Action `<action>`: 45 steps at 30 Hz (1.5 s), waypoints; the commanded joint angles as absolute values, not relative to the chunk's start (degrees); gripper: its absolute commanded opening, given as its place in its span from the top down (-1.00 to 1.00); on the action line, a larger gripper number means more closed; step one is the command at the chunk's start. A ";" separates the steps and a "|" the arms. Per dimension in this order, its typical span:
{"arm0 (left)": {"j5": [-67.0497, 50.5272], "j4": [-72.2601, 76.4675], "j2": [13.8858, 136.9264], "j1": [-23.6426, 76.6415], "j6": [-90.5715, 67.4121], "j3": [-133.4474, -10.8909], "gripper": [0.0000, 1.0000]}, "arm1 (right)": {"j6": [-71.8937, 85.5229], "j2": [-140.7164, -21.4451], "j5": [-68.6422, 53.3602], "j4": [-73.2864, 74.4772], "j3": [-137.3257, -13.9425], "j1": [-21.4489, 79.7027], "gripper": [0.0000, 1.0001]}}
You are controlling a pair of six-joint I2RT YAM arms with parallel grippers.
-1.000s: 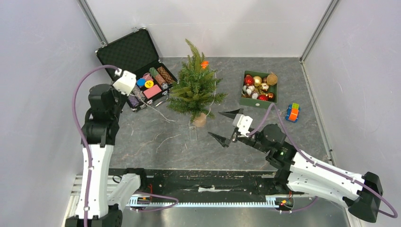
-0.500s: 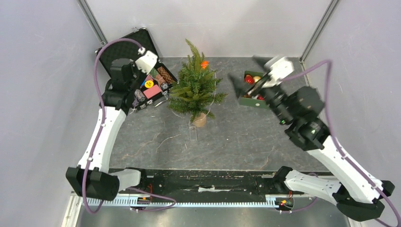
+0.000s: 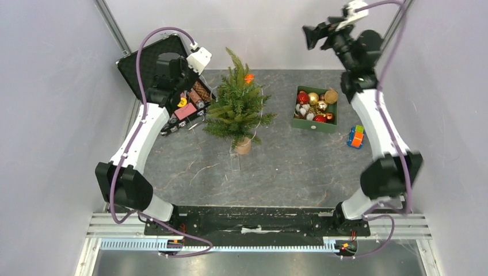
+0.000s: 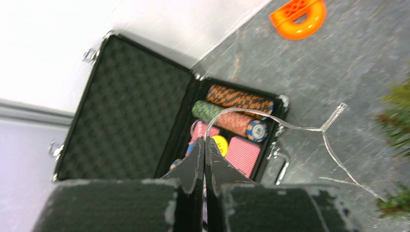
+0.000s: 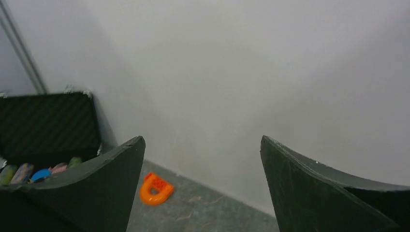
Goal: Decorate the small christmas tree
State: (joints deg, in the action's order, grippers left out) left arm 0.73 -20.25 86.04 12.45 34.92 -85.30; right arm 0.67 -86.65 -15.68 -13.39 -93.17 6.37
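Our left fingers (image 4: 192,170) are pressing shut on a thin clear cord, just above the open poker-chip case (image 4: 125,111); our right fingers (image 5: 96,186) are gaping wide, and the small christmas tree (image 3: 237,104) is standing between both pairs.

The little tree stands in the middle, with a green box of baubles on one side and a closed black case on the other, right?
No: the black case is open, lid raised, as the left wrist view shows. The small christmas tree stands in the middle, with the green box of baubles on its other side.
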 commanded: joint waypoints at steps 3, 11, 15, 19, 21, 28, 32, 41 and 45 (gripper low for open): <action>-13.80 -16.69 88.32 12.39 27.83 -89.19 0.95 | 13.16 -109.15 -40.96 -25.18 -103.37 6.77 -0.77; -19.76 -17.51 93.94 12.39 18.47 -94.64 0.95 | 12.97 -128.80 -47.79 -34.63 -109.23 16.35 -0.93; -22.81 -19.32 94.40 12.39 15.80 -96.30 0.95 | 8.56 -134.77 -46.54 -35.26 -111.92 21.28 -0.96; -23.73 -17.97 94.85 12.39 14.21 -96.67 0.95 | 15.16 -142.58 -49.47 -43.39 -117.52 23.41 -0.93; -24.70 -17.33 95.38 12.55 13.51 -96.77 0.96 | 17.30 -145.36 -51.96 -46.82 -118.84 24.66 -0.92; -25.05 -15.47 96.35 12.91 12.45 -96.30 0.95 | 16.89 -147.41 -55.12 -51.05 -115.50 27.52 -0.96; -25.44 -15.25 96.80 13.61 12.75 -95.71 0.95 | 17.69 -149.26 -53.98 -52.75 -116.92 28.96 -0.96; -26.10 -14.41 97.47 14.24 11.45 -95.96 0.95 | 21.52 -153.84 -50.94 -56.94 -119.73 30.19 -0.83; -26.02 -14.83 97.40 14.24 11.33 -95.98 0.95 | 23.41 -153.48 -49.98 -60.35 -117.38 30.24 -0.30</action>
